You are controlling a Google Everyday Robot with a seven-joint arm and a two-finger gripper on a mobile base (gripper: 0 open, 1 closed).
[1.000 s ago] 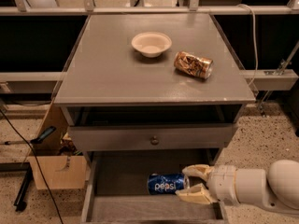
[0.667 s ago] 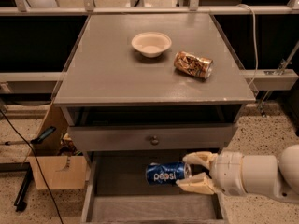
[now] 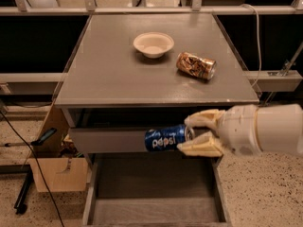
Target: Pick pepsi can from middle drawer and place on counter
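Observation:
The pepsi can (image 3: 165, 138) is dark blue with white lettering and lies sideways in the air, in front of the closed drawer front. My gripper (image 3: 197, 133) reaches in from the right and is shut on the can's right end, one cream finger above it and one below. The middle drawer (image 3: 154, 193) stands pulled open below the can, its wood-grain floor bare. The counter (image 3: 109, 74) is the grey top of the cabinet, above and behind the can.
A cream bowl (image 3: 153, 44) sits on the counter at the back middle. A gold-and-brown can (image 3: 196, 65) lies on its side to the bowl's right. A cardboard box (image 3: 59, 171) and black cables lie on the floor to the left.
My gripper has lifted the pepsi can up out of the middle drawer to the height of the drawer front above it. The drawer floor now shows bare.

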